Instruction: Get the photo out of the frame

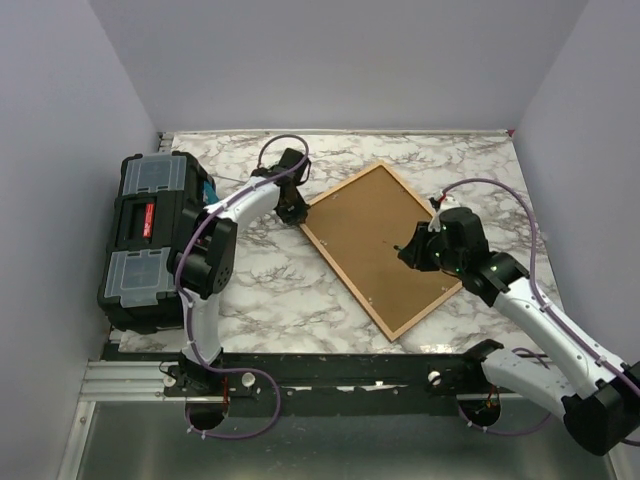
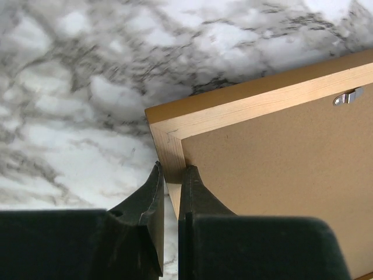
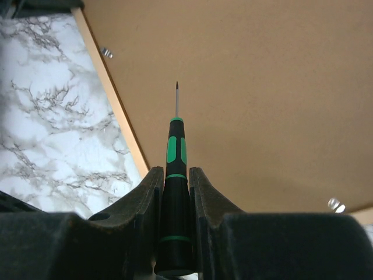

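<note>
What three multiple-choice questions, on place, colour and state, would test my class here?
1. Where on the table is the toolbox? A left side; B right side; C centre.
2. What colours is the screwdriver handle? A red and yellow; B black and green; C blue and white.
3. How is the right gripper? A open, empty; B out of view; C shut on the screwdriver.
Answers: 1 A, it stands at the left edge; 2 B, green bands on black; 3 C, it clamps the handle.
</note>
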